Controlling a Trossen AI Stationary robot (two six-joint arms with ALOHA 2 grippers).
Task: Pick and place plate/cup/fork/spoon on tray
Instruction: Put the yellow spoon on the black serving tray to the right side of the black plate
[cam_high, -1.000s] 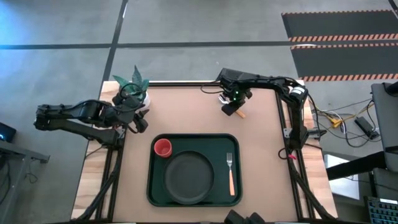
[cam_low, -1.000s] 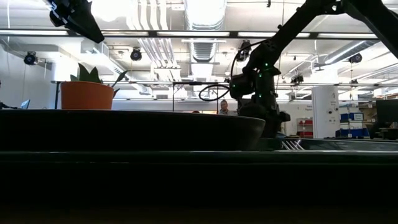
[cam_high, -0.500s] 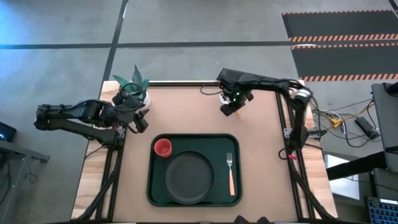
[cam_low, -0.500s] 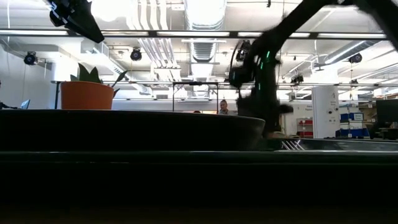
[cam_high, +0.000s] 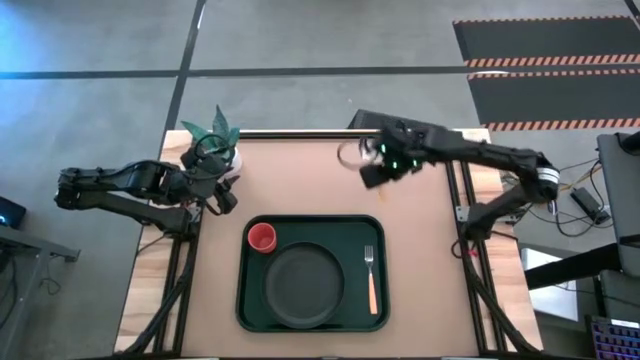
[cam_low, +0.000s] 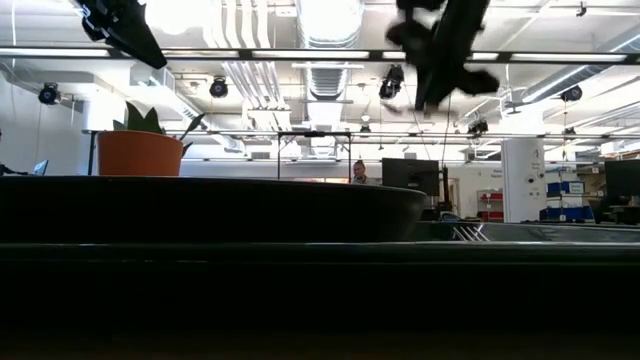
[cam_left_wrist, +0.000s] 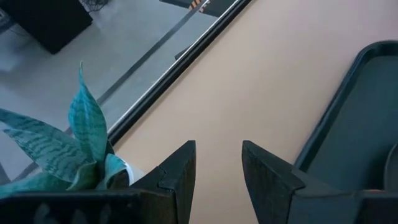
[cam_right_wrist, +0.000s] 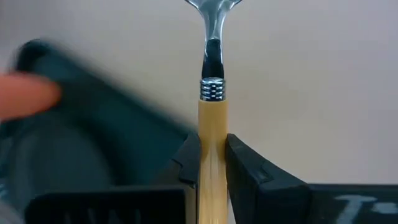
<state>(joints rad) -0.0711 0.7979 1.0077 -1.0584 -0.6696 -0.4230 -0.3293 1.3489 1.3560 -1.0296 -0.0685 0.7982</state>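
Observation:
My right gripper (cam_high: 376, 173) is raised above the table's far middle, shut on the spoon (cam_right_wrist: 212, 74), whose orange handle and silver neck show in the right wrist view. It shows high up in the low view (cam_low: 440, 50). The dark green tray (cam_high: 243, 290) lies at the near middle. On it are the dark plate (cam_high: 303, 285), the red cup (cam_high: 262, 237) at its far left corner and the fork (cam_high: 371, 276) along its right side. My left gripper (cam_left_wrist: 217, 165) is open and empty at the table's left, beside the tray's far left corner. My right gripper pinches the spoon's orange handle (cam_right_wrist: 211, 127) between its two fingers, a little behind the silver collar. The spoon runs on straight past the fingertips (cam_right_wrist: 189, 155), bowl end foremost. It is lifted clear of the table.
A white pot with a green plant (cam_high: 215, 148) stands at the table's far left corner, close to my left arm. Bare table lies between the tray's far rim and the far edge.
My right gripper has gone up from the table with the spoon, which is now lifted clear; it stays shut on the handle. The right arm's elbow has swung out toward the table's right edge.

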